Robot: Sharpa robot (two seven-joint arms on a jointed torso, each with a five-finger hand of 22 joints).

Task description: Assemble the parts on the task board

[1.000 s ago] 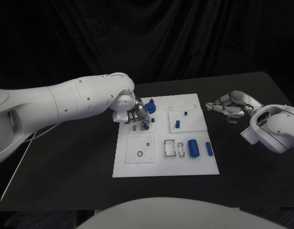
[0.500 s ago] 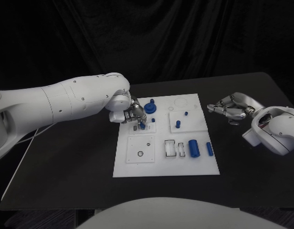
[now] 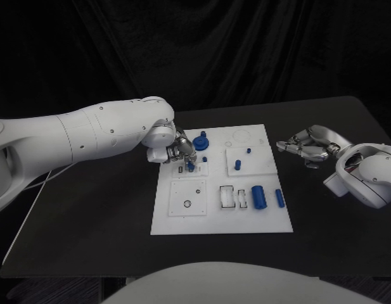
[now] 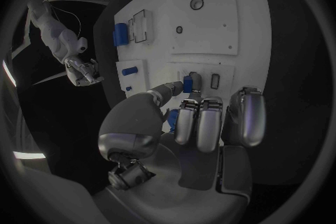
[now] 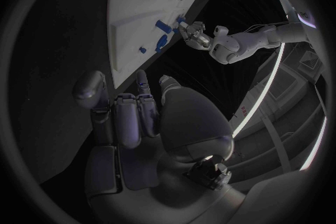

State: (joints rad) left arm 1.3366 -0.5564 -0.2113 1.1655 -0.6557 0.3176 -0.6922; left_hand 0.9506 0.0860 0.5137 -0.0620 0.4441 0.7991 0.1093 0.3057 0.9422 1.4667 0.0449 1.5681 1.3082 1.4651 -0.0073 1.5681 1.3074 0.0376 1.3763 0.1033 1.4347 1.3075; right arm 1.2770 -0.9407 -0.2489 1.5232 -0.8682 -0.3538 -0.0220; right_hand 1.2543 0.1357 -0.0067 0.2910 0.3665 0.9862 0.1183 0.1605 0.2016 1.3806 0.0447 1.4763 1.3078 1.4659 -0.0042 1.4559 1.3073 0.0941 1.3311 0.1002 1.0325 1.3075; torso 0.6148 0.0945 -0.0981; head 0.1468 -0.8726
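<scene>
Blue peg (image 4: 187, 83): pinched in left hand (image 3: 179, 151) fingers (image 4: 196, 79), at a slot on the white task board (image 3: 221, 218) mid-counter. Step: insertion (apparently unfinished). Next: square it, press down. Right hand (image 3: 307, 144): off-board, fingers curled, holding nothing.

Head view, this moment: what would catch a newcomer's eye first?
The white task board stands out against the black table, dotted with small blue parts. The left hand is over the board's far left area, pinching a small blue part between thumb and finger. The right hand is off the board's right edge, fingers curled, holding nothing.
</scene>
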